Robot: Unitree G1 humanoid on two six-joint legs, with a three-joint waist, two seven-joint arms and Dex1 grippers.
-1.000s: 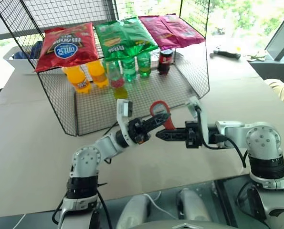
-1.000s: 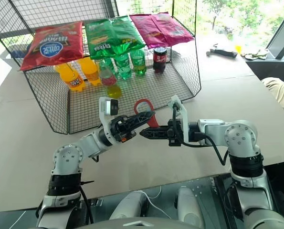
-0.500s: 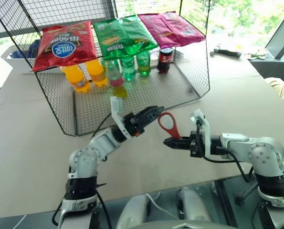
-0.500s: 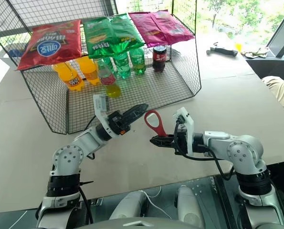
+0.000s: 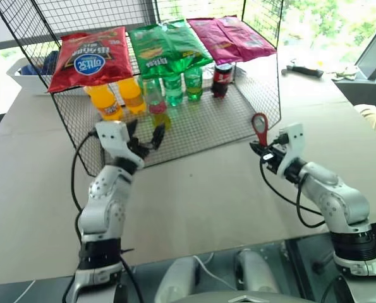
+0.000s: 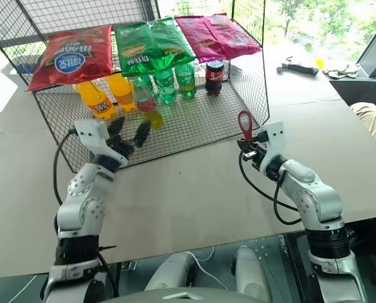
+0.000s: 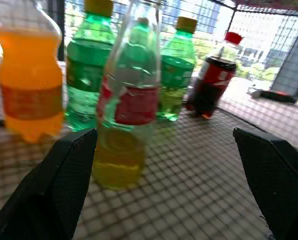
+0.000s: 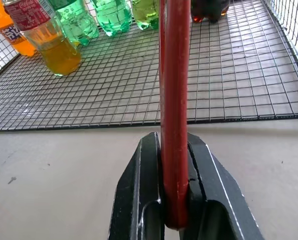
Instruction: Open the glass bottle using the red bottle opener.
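Small clear glass bottle [image 7: 124,95] with narrow neck, red label band and yellow drink at the base: rigid, smooth, likely slippery, breakable, and bottom-heavy given how low the liquid sits. Best hold is probably around the label band, where the body is widest and the paper adds friction; leave the neck free for the tool. It stands upright on the wire-mesh shelf floor [image 5: 200,123], in front of the green plastic soda bottles [image 7: 86,75], orange plastic soda bottle [image 7: 31,85] beside it.

Left gripper [image 5: 143,140] has fingers spread wide, empty, aimed at the bottle, near but not touching.

Right gripper [image 8: 175,197] is clamped on the handle of the flat red bottle opener [image 5: 260,125]; ring head up, thin, stiff, light. It sits over the table [image 5: 206,189], near the shelf's right front corner, well apart from the bottle.
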